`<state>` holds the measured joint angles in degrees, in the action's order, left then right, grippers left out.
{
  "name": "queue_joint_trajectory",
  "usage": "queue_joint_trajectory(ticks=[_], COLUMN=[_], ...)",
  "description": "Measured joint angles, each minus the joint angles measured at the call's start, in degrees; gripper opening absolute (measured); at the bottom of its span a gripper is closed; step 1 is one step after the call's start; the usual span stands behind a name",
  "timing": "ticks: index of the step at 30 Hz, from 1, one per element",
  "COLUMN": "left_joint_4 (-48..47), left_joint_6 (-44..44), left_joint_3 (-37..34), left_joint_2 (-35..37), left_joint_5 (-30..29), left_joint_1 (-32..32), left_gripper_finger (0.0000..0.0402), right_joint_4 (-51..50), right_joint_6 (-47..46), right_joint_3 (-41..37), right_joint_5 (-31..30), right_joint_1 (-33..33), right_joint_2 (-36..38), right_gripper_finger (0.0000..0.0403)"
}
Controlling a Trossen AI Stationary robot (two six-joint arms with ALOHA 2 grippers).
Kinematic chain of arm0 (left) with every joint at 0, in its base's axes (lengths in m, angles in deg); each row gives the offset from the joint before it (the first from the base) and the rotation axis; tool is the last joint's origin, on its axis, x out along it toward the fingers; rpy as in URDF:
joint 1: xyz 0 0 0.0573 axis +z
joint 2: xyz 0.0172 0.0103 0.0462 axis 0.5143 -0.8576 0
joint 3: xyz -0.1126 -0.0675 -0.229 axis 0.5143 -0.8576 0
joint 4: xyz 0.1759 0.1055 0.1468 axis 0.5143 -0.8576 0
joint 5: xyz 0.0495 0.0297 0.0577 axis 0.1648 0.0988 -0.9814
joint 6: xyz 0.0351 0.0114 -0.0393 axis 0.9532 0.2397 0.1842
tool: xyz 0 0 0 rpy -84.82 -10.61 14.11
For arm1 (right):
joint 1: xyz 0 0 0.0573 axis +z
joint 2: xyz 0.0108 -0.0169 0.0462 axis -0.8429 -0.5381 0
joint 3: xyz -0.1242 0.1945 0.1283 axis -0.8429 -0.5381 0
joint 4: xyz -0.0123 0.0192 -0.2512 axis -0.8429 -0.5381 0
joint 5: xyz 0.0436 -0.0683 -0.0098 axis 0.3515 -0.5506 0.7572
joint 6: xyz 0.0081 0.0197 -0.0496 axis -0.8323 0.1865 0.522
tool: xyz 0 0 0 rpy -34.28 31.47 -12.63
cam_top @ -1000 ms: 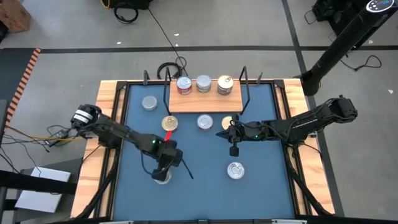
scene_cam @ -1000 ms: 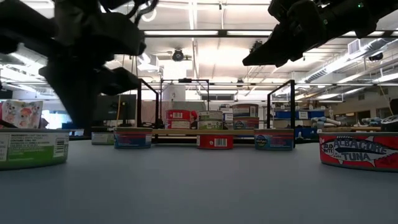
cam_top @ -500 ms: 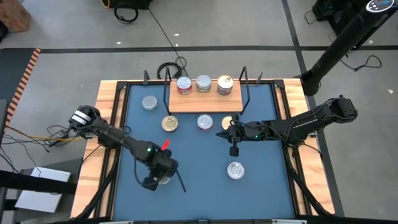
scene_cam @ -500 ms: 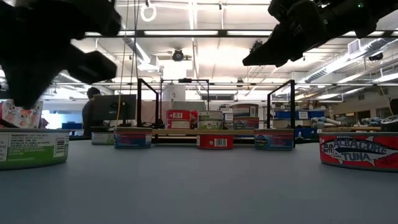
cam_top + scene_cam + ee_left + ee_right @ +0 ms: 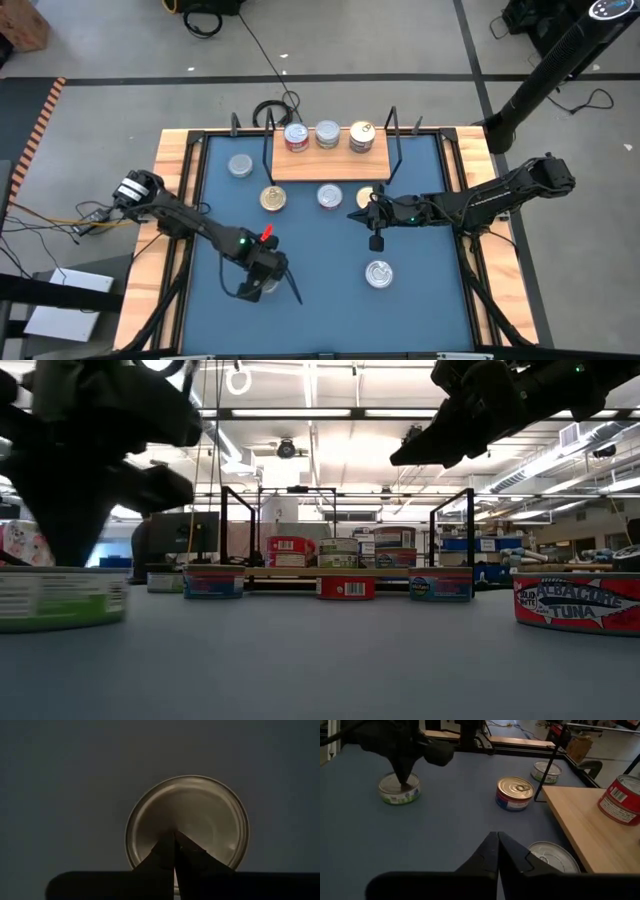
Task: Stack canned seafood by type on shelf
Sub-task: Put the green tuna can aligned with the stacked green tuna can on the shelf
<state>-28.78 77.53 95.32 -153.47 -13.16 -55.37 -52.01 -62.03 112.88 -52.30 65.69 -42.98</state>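
Note:
A flat tin of canned seafood with a green label (image 5: 268, 290) stands near the table's front left. My left gripper (image 5: 174, 836) is shut and points down at its plain silver top. The shelf (image 5: 330, 165), a light wooden board at the far edge, carries three tins (image 5: 327, 134) in a row. Several more tins stand on the blue table: a silver one (image 5: 240, 166), a gold-topped one (image 5: 272, 199), a silver one (image 5: 329, 196) and an albacore tuna tin (image 5: 378, 273). My right gripper (image 5: 351, 214) hovers shut in front of the shelf and holds nothing. My left gripper has its shut fingertips (image 5: 403, 783) down on the tin's top face (image 5: 200, 815), close to its middle. The fingers come from above, pointing steeply down. The tin stands flat on the table, upright.
Black wire uprights (image 5: 393, 140) stand at both ends of the shelf. A wooden rim (image 5: 170, 200) runs around the blue table. One more gold-topped tin (image 5: 364, 197) lies partly hidden under my right arm. Bare blue table lies between the two front tins.
My left gripper has moved a little toward the table's near edge, staying over the green-label tin. The tin has slid slightly toward the table's right and shows blurred in the low view. My right arm has kept still.

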Motion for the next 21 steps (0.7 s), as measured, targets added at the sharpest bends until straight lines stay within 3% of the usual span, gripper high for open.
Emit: queue_joint_trajectory(ticks=[10,21], left_joint_4=[7.03,15.39], left_joint_6=[5.05,13.48], left_joint_3=[-0.20,0.69], left_joint_2=[-0.11,-4.47], left_joint_5=[-6.71,-8.32], left_joint_1=[5.95,9.95], left_gripper_finger=[0.0001,0.0000], right_joint_4=[-0.02,-0.27], right_joint_6=[0.02,0.02], right_joint_3=[0.00,0.00], right_joint_5=[0.00,0.00], right_joint_1=[0.01,0.01], right_joint_2=[0.00,0.00], right_gripper_finger=[0.0018,0.0011])
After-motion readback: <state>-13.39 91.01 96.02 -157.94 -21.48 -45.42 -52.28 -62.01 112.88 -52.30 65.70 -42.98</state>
